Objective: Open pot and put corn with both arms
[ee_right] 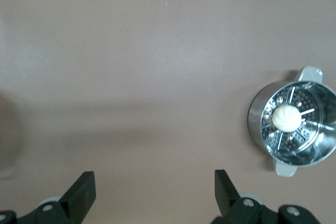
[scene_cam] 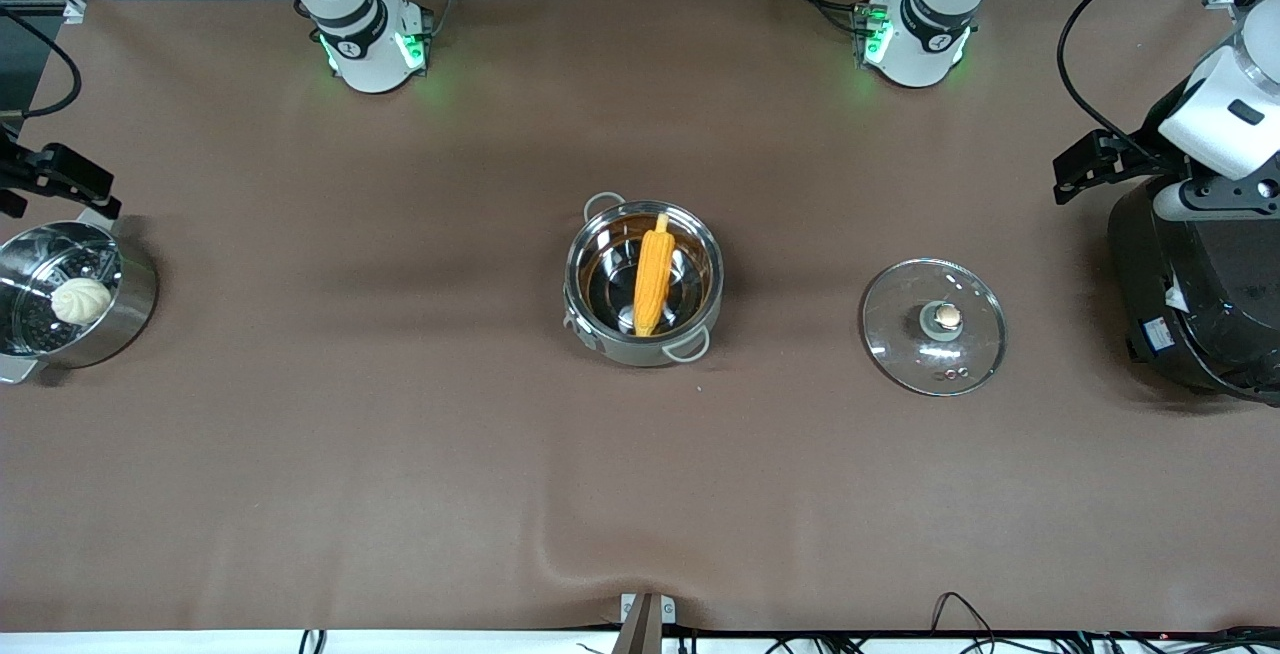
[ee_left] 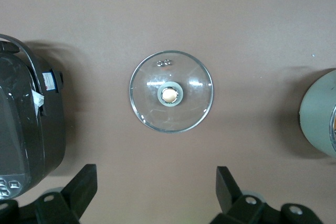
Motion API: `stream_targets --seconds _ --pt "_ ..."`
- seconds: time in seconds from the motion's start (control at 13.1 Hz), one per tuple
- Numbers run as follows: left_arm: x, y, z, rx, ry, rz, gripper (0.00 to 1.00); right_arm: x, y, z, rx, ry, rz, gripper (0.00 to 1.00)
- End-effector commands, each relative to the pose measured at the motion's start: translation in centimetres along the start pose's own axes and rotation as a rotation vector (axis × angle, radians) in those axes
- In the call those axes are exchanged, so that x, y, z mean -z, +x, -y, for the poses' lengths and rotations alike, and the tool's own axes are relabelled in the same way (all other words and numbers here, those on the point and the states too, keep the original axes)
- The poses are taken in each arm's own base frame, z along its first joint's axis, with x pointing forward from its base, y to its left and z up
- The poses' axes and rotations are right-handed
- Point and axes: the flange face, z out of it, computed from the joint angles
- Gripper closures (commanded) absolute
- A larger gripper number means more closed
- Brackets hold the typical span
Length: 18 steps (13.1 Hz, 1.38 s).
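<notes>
Big brown table (scene_cam: 300, 454), and right in the middle sits the pot (scene_cam: 644, 286), open, with the corn (scene_cam: 653, 277) lying inside it, tip propped on the rim. The lid (scene_cam: 934, 326) rests flat on the table toward the left arm's end, well apart from the pot. Left gripper (ee_left: 156, 192) hangs over the rice cooker (scene_cam: 1195, 284), fingers spread, holding nothing. Right gripper (ee_right: 155, 195) is up near the steamer (scene_cam: 70, 302), fingers also apart. Looks like both steps are done; nothing more called for but parking the arms.

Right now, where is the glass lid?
The lid lies flat on the table, between the pot and the black cooker, toward the left arm's end.
</notes>
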Motion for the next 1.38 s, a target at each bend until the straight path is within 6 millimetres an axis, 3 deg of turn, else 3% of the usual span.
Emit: stream_targets --seconds 0.0,0.23,0.31,1.3 --pt "0.5 -0.2 0.1 -0.022 -0.01 0.003 0.0 0.1 -0.8 0.8 -0.008 -0.009 0.027 0.0" --pt "0.8 -0.3 0.2 -0.019 -0.022 0.014 0.0 0.3 -1.0 2.2 -0.046 0.04 0.038 0.0" --pt "1.4 -0.4 0.2 -0.018 -0.024 0.012 0.0 0.4 -1.1 2.2 -0.048 0.041 0.036 0.0" --pt "1.3 -0.3 0.5 -0.001 -0.018 0.066 0.0 -0.3 -1.6 2.4 -0.045 0.04 0.092 0.0"
